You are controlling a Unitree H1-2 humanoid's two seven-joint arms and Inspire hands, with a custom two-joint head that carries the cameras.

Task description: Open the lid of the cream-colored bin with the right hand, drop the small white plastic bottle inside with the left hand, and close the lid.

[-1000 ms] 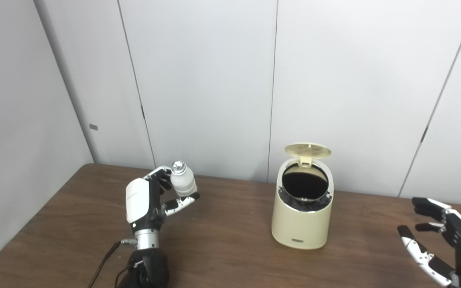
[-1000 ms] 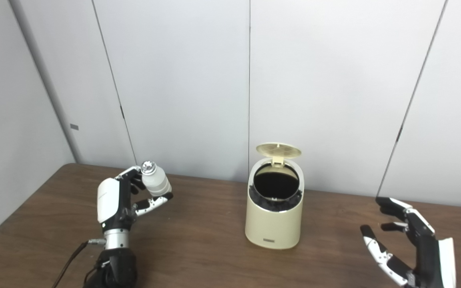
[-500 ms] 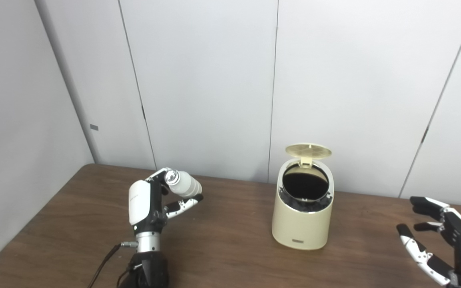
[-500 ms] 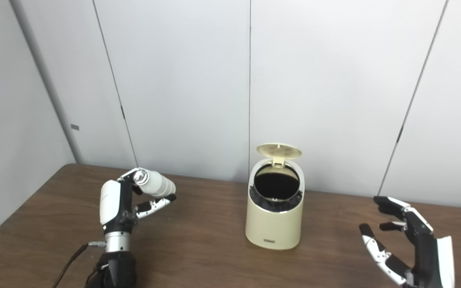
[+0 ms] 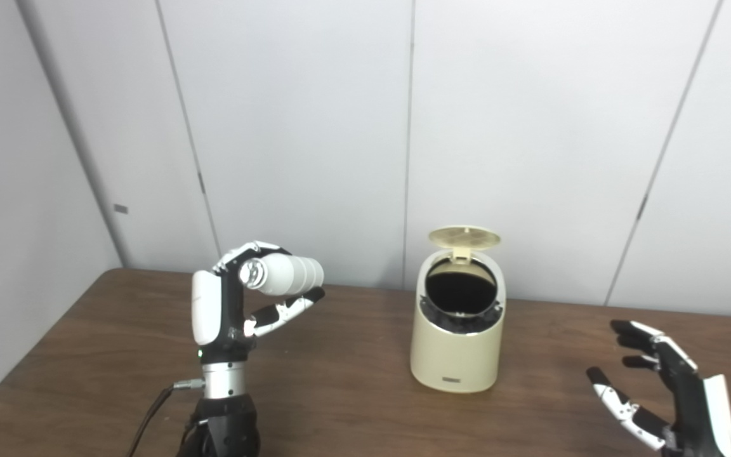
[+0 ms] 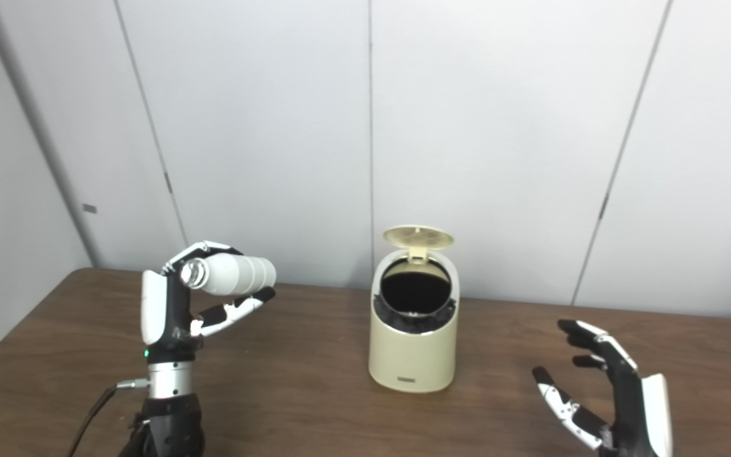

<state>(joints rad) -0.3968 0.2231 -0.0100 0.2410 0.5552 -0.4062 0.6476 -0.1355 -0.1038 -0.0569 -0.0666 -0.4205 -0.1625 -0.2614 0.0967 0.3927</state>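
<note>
Bottle: the small white plastic bottle (image 5: pixel 286 275) lies sideways, left of centre, cap toward the camera; probably light, smooth and slippery, best held round its ribbed middle.
Left hand: left hand (image 5: pixel 226 311) upright above the brown table (image 5: pixel 353 406), fingers clamped on the bottle.
Right hand: right hand (image 5: pixel 670 397), lower right, fingers spread, holding nothing.
Bin: cream-colored bin (image 5: pixel 457 333) at centre, lid (image 5: pixel 464 237) raised, well apart from the bottle.

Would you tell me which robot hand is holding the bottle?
The left robot hand grips the white bottle sideways; the right robot hand is open and empty.
</note>
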